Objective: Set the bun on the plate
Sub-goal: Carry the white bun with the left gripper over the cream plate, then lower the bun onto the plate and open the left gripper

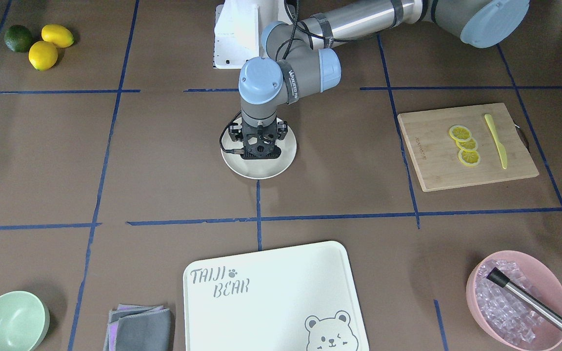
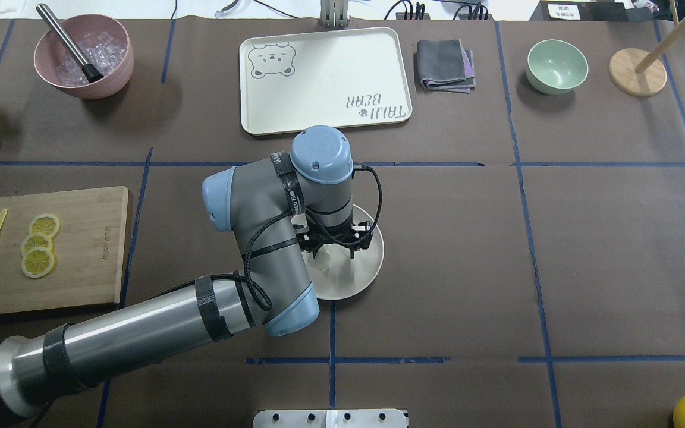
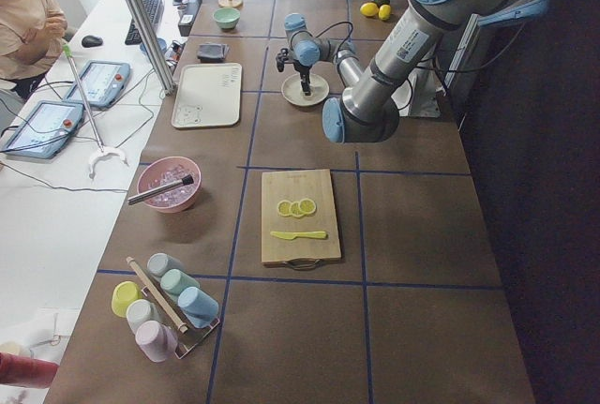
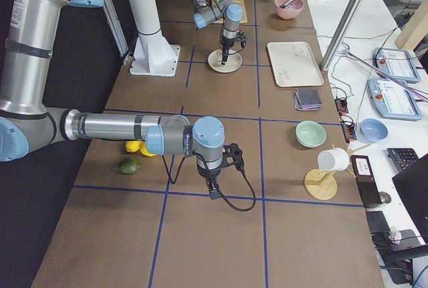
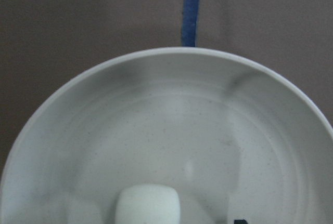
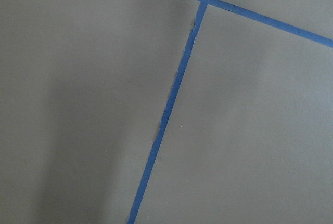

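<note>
Bun point(image 5: 148, 203) rests on plate point(image 5: 156, 104) beneath left claw point(image 2: 334, 257).

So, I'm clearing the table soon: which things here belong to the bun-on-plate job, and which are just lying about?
In the job: bun, plate, left gripper over the plate.
Lying about: cutting board, lemon slices, yellow knife, pink bowl, green bowl, folded cloth, bear tray, whole lemons, lime.
</note>
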